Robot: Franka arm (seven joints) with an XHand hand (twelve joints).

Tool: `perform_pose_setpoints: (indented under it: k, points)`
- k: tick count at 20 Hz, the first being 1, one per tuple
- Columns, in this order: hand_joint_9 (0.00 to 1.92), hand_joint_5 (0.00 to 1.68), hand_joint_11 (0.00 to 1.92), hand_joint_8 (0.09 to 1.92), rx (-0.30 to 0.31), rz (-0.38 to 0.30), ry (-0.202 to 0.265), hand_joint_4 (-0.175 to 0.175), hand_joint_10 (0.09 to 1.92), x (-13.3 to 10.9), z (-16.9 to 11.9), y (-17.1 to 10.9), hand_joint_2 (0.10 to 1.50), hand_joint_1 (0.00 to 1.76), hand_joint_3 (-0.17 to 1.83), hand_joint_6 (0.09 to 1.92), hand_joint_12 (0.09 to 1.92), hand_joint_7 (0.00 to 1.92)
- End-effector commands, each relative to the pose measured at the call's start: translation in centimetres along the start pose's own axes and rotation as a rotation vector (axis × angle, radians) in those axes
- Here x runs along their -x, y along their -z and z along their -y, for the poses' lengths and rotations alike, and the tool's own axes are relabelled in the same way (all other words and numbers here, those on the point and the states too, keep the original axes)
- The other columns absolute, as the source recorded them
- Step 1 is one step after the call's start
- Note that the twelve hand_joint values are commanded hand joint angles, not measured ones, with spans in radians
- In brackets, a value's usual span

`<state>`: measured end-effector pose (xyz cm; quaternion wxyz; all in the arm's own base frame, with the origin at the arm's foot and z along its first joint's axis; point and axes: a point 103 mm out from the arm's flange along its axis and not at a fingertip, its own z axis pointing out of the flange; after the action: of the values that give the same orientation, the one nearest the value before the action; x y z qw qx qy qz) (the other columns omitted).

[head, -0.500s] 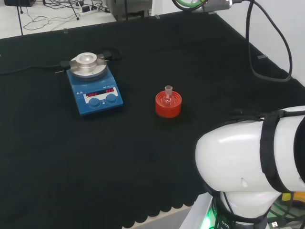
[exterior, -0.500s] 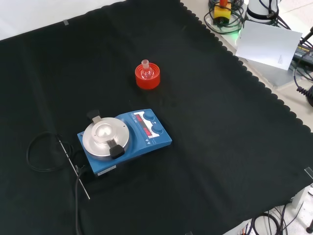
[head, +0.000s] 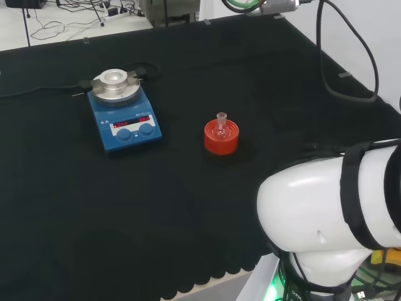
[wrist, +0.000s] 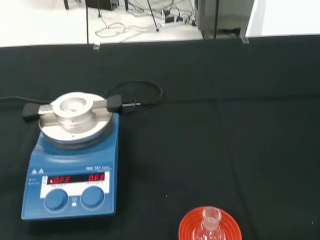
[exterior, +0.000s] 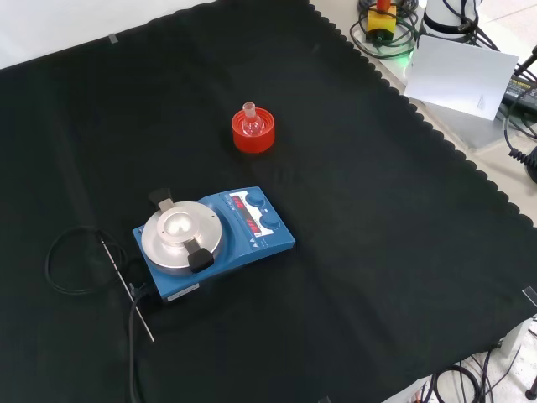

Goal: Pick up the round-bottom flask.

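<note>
A small clear round-bottom flask [head: 220, 127] sits upright in a red ribbed ring stand [head: 221, 139] near the middle of the black cloth in the head view. From the front the flask [exterior: 251, 122] stands in its red stand [exterior: 253, 134] above the stirrer. The wrist view catches the flask's neck [wrist: 210, 220] and the red stand [wrist: 210, 226] close by. Nothing touches the flask.
A blue magnetic stirrer with a round metal plate [head: 123, 111] stands left of the flask in the head view, its cable trailing off left. From the front the stirrer [exterior: 210, 239] has a looped black cable [exterior: 71, 269] beside it. The arm's white link [head: 326, 213] bulks at the head view's lower right.
Flask, stand and stirrer have stayed put. The cables and grey fitting at the top right of the head view have shifted slightly left.
</note>
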<state>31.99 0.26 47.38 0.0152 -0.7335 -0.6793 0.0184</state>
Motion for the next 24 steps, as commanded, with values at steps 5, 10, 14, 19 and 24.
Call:
perform_pose_setpoints:
  k: [5,10,14,19,24]
  points:
    - [0.15,0.27,0.04,0.6,0.03,-0.018,-0.042,-0.025,0.7,1.5,0.3,-0.1,1.3,0.12,0.29,0.36,1.39,0.03]
    - [0.15,0.27,0.03,0.6,0.022,-0.041,-0.075,-0.025,0.7,2.8,-0.7,-2.2,1.3,0.13,0.28,0.36,1.39,0.03]
    - [0.16,0.27,0.03,0.6,0.027,-0.06,-0.105,-0.025,0.7,4.2,-1.2,-4.1,1.3,0.14,0.27,0.35,1.39,0.03]
    - [0.25,0.35,0.08,0.63,0.023,-0.084,-0.12,-0.04,0.72,5.4,-2.7,-7.5,1.15,0.43,0.24,0.32,1.4,0.1]
    - [0.32,0.43,0.13,0.65,-0.008,-0.103,-0.118,-0.052,0.72,6.4,-4.9,-12.3,1.0,0.62,0.29,0.28,1.39,0.15]
